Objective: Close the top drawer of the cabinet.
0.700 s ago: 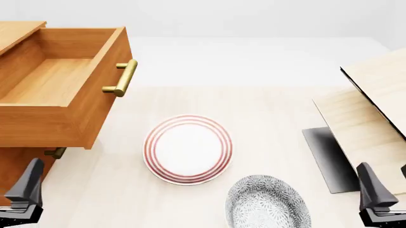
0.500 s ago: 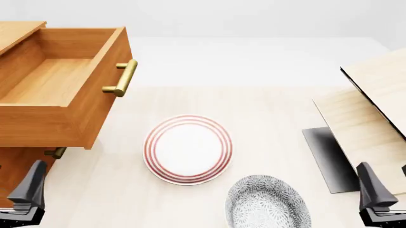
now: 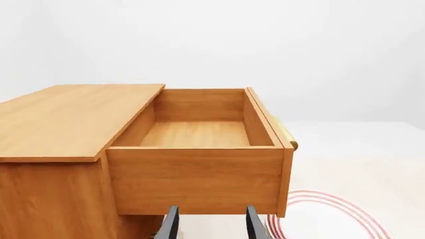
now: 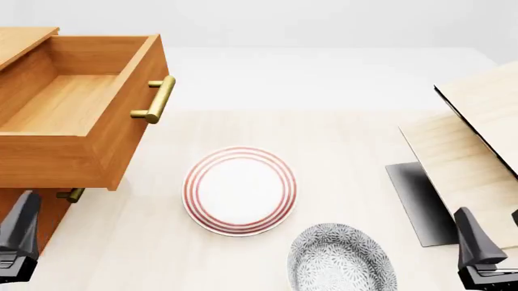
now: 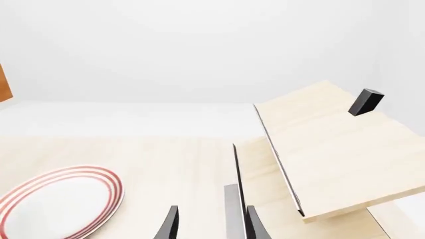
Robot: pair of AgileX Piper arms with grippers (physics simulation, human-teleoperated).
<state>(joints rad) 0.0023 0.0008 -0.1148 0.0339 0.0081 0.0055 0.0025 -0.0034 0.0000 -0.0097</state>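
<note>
Ahead of the left jaws the open top drawer point(image 3: 199, 174) blocks the way, its side wall facing them. Bare table point(image 4: 340, 139) lies open beyond its brass handle point(image 4: 155, 100), past the red-ringed plate point(image 4: 239, 191).

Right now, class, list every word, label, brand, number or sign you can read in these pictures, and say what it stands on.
None: no readable text anywhere.
The top drawer and cabinet are bare wood.
The red-ringed plate and grey patterned plate carry only decoration.

Orange-brown cabinet point(image 4: 24, 209) and top drawer point(image 4: 77, 115) — brass handle point(image 4: 155, 100), red-ringed white plate point(image 4: 239, 191), grey speckled plate point(image 4: 341, 257).
</note>
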